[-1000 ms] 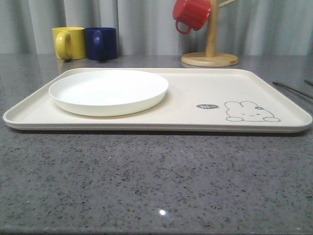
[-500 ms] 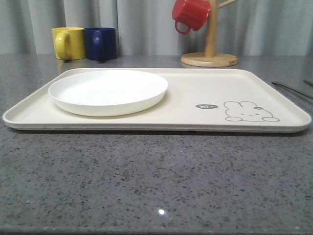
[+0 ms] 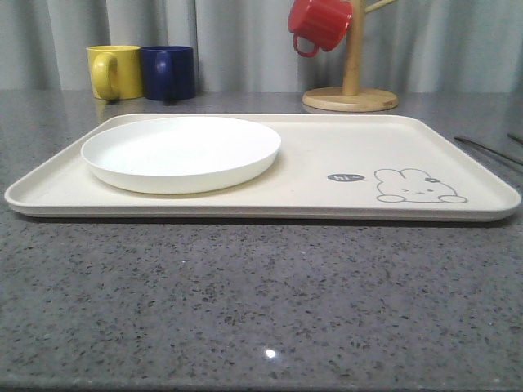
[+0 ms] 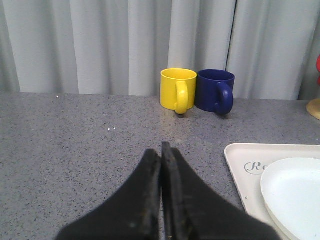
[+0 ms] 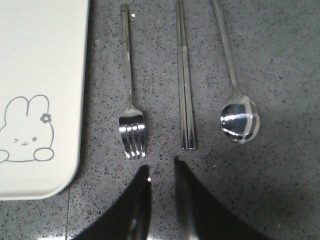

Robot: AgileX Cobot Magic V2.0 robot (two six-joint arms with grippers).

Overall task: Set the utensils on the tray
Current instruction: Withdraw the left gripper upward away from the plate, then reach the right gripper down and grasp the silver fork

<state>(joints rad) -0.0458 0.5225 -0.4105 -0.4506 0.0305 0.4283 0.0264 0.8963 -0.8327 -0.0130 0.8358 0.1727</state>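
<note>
The cream tray [image 3: 343, 147] with its grey rabbit drawing lies across the middle of the grey counter, and its edge [image 5: 40, 60] shows in the right wrist view. To its right the fork [image 5: 132, 125], the pair of chopsticks [image 5: 185, 85] and the spoon [image 5: 240, 120] lie side by side on the counter. My right gripper [image 5: 161, 167] hovers over the counter just short of the fork's tines and the chopsticks' ends, open by a narrow gap and holding nothing. My left gripper [image 4: 161, 147] is shut and empty, above the counter to the left of the tray's corner [image 4: 240, 160].
A round white plate [image 3: 181, 151] sits on the tray's left half. A yellow mug [image 3: 114, 72] and a dark blue mug [image 3: 168, 72] stand at the back left. A wooden mug tree [image 3: 351, 90] with a red mug [image 3: 320, 23] stands at the back right. Thin utensil handles [image 3: 488, 150] show at the right edge.
</note>
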